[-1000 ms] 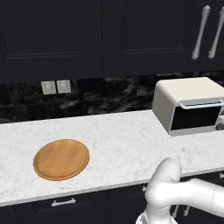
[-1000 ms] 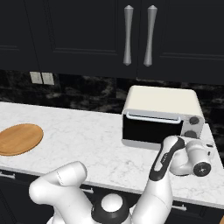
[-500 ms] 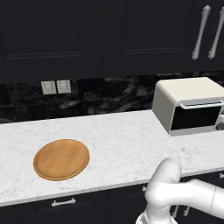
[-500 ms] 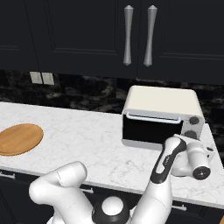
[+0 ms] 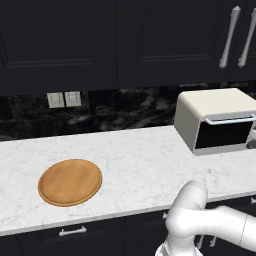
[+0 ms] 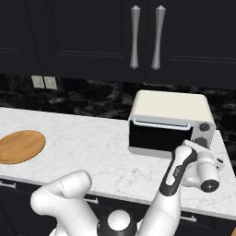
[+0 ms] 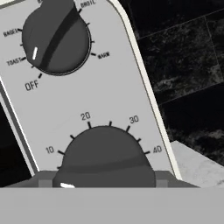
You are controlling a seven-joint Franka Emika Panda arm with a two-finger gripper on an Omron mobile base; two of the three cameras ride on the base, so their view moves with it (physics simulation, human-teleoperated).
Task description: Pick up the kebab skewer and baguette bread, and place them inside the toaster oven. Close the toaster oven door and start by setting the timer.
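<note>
On marble counter (image 5: 140, 160), cream toaster oven (image 6: 170, 122) closed.

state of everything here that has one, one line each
toaster oven door: closed, handle along its top edge
upper knob: white mark toward OFF
timer knob: white mark low at its left, reading hidden
end effector: at the oven's knob panel, jaws open on both sides of the timer knob
wooden board: flat on counter, bare

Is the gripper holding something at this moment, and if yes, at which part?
It cannot be told. The gripper is right at the toaster oven, with the lower timer knob directly ahead in the hand view and its fingers at the knob's left and right, but contact with the knob is unclear.
</note>
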